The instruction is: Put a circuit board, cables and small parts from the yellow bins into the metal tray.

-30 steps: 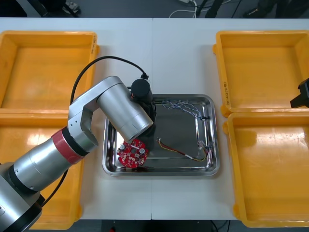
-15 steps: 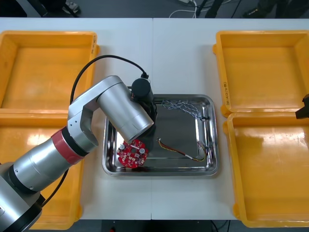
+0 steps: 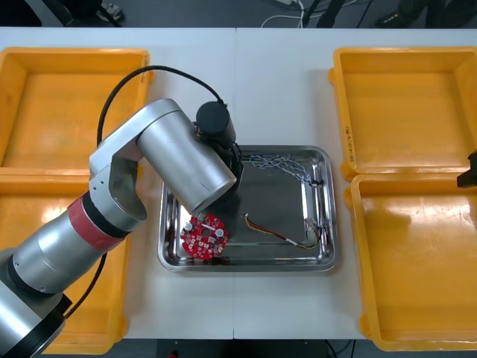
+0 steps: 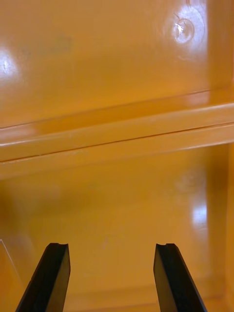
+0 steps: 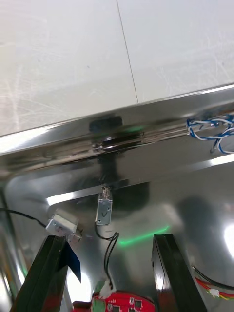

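Note:
The metal tray point(image 3: 322, 257) lies in the middle of the table. In it are a round red circuit board point(image 3: 203, 236), a twisted blue and white cable point(image 3: 287, 165) and a red and yellow cable point(image 3: 283, 236). My left arm reaches over the tray's left part. In the left wrist view my left gripper point(image 5: 109, 275) is open above the tray floor point(image 5: 185, 195). Two small metal parts with black wires lie loose just ahead of the fingers, the circuit board point(image 5: 122, 303) beside them. My right gripper point(image 4: 109, 278) is open over an orange bin floor with nothing between its fingers.
Two yellow bins stand at the left point(image 3: 74, 104) point(image 3: 30, 216) and two at the right point(image 3: 406, 104) point(image 3: 417, 261). My right gripper point(image 3: 471, 168) sits at the right edge between the right-hand bins. Bare table lies beyond the tray's far wall point(image 5: 146, 129).
My left gripper has opened and the left arm has lifted a little over the tray. The right gripper has drawn back toward the right edge.

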Controlling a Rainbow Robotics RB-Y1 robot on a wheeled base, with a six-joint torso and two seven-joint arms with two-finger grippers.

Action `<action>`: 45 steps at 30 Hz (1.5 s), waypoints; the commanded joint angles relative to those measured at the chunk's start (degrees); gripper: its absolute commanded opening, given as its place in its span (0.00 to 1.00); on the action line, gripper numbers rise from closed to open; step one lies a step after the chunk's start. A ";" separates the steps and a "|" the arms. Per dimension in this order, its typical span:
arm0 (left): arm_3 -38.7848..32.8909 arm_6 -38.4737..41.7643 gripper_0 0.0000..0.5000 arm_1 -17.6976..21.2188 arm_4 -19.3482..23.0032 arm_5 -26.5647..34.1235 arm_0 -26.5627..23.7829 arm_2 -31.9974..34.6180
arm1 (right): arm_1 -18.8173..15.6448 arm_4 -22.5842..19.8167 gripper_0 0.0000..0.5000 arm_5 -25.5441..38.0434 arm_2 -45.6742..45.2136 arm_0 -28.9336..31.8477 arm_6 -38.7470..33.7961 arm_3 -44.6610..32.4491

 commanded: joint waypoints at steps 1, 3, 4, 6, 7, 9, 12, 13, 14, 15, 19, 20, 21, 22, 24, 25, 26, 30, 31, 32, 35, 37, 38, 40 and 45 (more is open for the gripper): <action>-4.18 0.40 1.00 -0.37 2.64 4.02 -0.74 5.04 | -2.80 -0.10 1.00 -3.10 -1.92 2.56 -0.84 -1.49; -4.88 -1.00 1.00 -0.28 3.43 5.95 -1.27 6.62 | -2.80 0.08 1.00 -3.72 -1.92 3.09 -0.84 -1.49; -5.32 -1.88 1.00 -0.11 4.13 7.18 -1.62 7.76 | -2.80 0.17 1.00 -3.98 -1.92 3.27 -0.67 -1.49; -5.76 -3.11 1.00 0.42 5.54 8.85 -2.24 9.61 | -2.89 0.34 1.00 -4.24 -1.92 3.62 -0.58 -1.49; -6.02 -3.99 1.00 0.68 6.24 9.91 -2.59 10.84 | -2.80 0.52 1.00 -4.51 -1.92 3.71 -0.49 -1.49; -6.55 -5.22 1.00 1.39 7.47 11.31 -2.85 12.86 | -2.80 0.52 1.00 -4.86 -1.92 3.97 -0.40 -1.49; -7.52 -7.42 1.00 2.97 10.29 13.42 -3.12 16.46 | -2.80 0.61 1.00 -5.83 -1.92 4.85 -0.23 -1.84; -7.78 -8.30 1.00 3.67 11.43 14.30 -3.29 17.87 | -2.80 0.61 1.00 -6.18 -1.92 5.11 -0.23 -2.10; -8.13 -9.09 1.00 4.29 12.39 15.18 -3.38 19.19 | -2.80 0.61 1.00 -6.44 -1.92 5.64 -0.49 -2.46; -8.31 -9.53 1.00 4.64 12.92 15.62 -3.38 19.80 | -2.80 0.61 1.00 -6.53 -1.92 5.73 -0.58 -2.63; -9.27 -12.25 1.00 7.27 16.09 18.48 -3.38 24.11 | -2.80 2.10 1.00 -6.53 -1.92 6.78 -0.76 -4.56; -9.45 -12.52 1.00 7.98 17.23 18.48 -3.38 25.34 | -2.80 2.36 1.00 -6.62 -2.01 7.14 -0.84 -4.92; -9.54 -12.78 1.00 8.42 17.76 18.48 -3.38 25.87 | -2.80 2.36 1.00 -6.53 -1.92 7.22 -0.93 -5.09; -9.63 -12.96 1.00 9.30 18.90 18.48 -3.38 26.92 | -2.80 2.36 1.00 -6.62 -1.92 7.40 -1.02 -5.18; -9.71 -13.39 1.00 10.53 20.39 18.48 -3.38 28.51 | -2.80 2.19 1.00 -6.71 -1.92 7.66 -1.02 -5.18; -9.71 -13.75 1.00 11.41 21.36 18.48 -3.29 29.56 | -2.80 2.19 1.00 -6.79 -1.92 7.66 -1.11 -5.18; -9.71 -14.27 1.00 12.11 22.06 18.48 -3.29 30.62 | -2.80 2.19 1.00 -6.88 -1.92 7.75 -1.11 -5.18; -9.63 -17.44 1.00 13.95 23.29 18.48 -2.94 34.22 | -2.71 2.36 1.00 -7.32 -1.92 8.37 -1.11 -5.18; -9.71 -18.49 1.00 14.48 23.64 18.48 -2.50 35.27 | -2.80 2.36 1.00 -7.58 -1.92 8.54 -1.11 -5.18; -9.71 -19.37 1.00 15.18 23.91 18.48 -1.71 36.50 | -2.80 2.45 1.00 -7.67 -1.92 8.63 -1.11 -5.18; -9.63 -21.92 1.00 16.50 24.35 18.48 0.14 38.88 | -2.80 2.45 1.00 -7.67 -1.92 8.63 -1.11 -5.18; -9.71 -24.29 1.00 17.82 24.88 18.48 1.72 40.90 | -2.80 2.45 1.00 -7.67 -1.92 8.63 -1.11 -5.18; -9.71 -24.91 1.00 18.17 24.96 18.48 2.16 41.43 | -2.71 2.45 1.00 -7.67 -1.92 8.72 -1.11 -5.18; -9.71 -26.93 1.00 19.23 25.49 18.48 3.92 43.18 | -2.80 2.45 1.00 -7.67 -1.92 8.63 -1.11 -5.18; -9.71 -31.06 1.00 20.72 26.55 18.48 7.69 46.79 | -2.80 2.36 1.00 -7.67 -1.92 8.63 -0.58 -5.18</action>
